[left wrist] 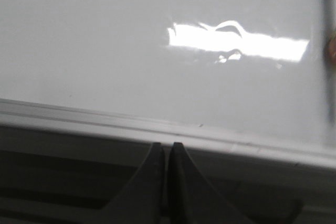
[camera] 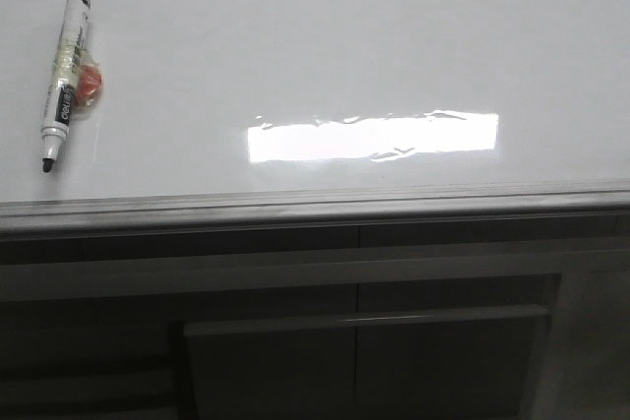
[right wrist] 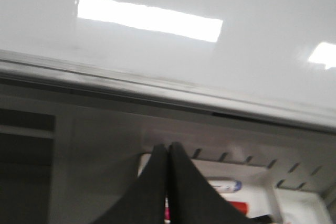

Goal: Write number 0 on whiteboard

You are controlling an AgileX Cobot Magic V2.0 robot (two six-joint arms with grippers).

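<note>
Whiteboard (camera: 325, 36) blank, no 0 yet. Marker (camera: 63, 79) uncapped at 10 o'clock; risks rolling or smearing if grabbed crooked. Left gripper (left wrist: 167, 153) & right gripper (right wrist: 168, 153) pinched shut, empty.

Lying uncapped, tip toward the near edge: black-and-white marker (camera: 62, 77), small red object (camera: 89, 86) touching its side (identity unclear). Stretching alongside: bright rectangular glare (camera: 372, 137). Standing below: dark cabinet panels (camera: 295, 341).

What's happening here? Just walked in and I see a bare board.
Nothing is being handled right now. The whiteboard is blank, with no 0 drawn on it. A marker lies uncapped near its left end, with something small and red beside it. The left hand and right hand are both shut and empty, held back by the board's edge rail.
</note>
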